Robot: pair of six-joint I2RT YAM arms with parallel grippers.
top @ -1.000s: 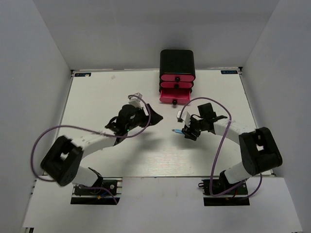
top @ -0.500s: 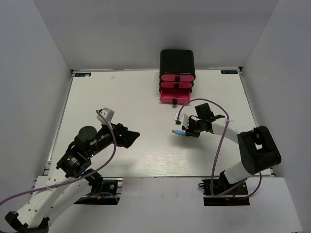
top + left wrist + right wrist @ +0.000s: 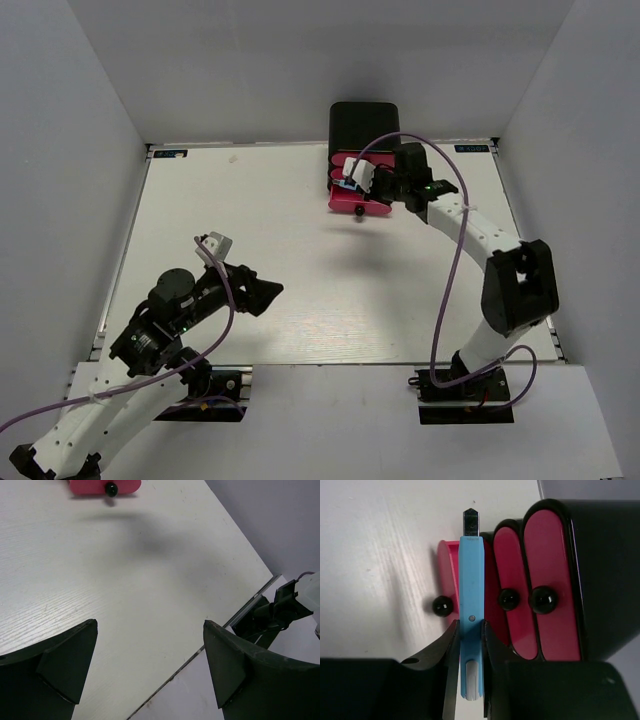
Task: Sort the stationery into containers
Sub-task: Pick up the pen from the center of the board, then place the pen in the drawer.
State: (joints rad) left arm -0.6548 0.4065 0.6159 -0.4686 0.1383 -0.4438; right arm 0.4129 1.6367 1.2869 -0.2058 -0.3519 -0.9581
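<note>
My right gripper (image 3: 470, 630) is shut on a light blue box cutter, which points out past the fingertips. It hangs over the pulled-out bottom drawer (image 3: 447, 560) of the black cabinet (image 3: 605, 580). The two hot-pink drawers (image 3: 547, 555) above are pushed in. From above, the right gripper (image 3: 368, 190) sits at the cabinet (image 3: 365, 125) front, over the open drawer (image 3: 345, 205). My left gripper (image 3: 265, 293) stands open and empty at the near left. In the left wrist view, bare table shows between its fingers (image 3: 65, 665) and the open drawer (image 3: 100, 486) lies far ahead.
White walls close in the table (image 3: 230, 220) on three sides. The table's near edge (image 3: 210, 645) runs just under the left gripper, and the right arm's base (image 3: 280, 610) stands beyond it. Purple cables loop off both arms.
The right arm lifted the light blue box cutter from mid-table and carried it back to the open bottom drawer. The left arm withdrew to the near left, its jaws spreading wider.
</note>
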